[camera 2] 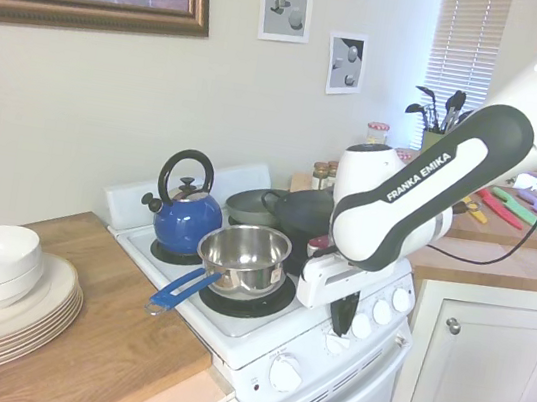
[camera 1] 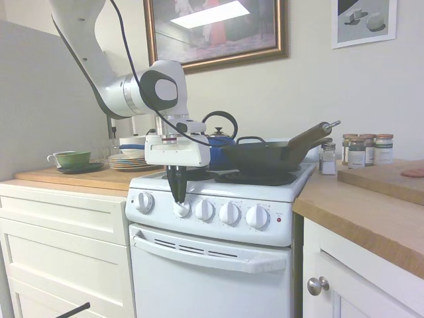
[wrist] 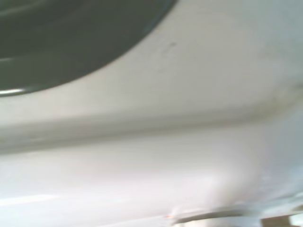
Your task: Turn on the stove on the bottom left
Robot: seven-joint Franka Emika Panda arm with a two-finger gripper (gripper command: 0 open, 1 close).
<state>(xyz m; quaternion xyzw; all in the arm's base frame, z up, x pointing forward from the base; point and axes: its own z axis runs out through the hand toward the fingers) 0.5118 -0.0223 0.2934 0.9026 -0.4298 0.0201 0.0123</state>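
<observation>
I saw the pincer (camera 1: 179, 201) pointing down at the front panel of the stove (camera 1: 218, 265), its dark fingers closed on the second knob (camera 1: 181, 209) from the left. I counted five knobs in one horizontal row, and one red light (camera 1: 279, 219) at the right end. Below the panel was the closed oven door. On top stood one kettle (camera 2: 184, 211), one steel pot (camera 2: 243, 257) and two dark pans (camera 1: 265, 156). The stove stood between two wooden surfaces.

Opposite front corners share the stove (camera 1: 218, 218); wrist view close.
</observation>
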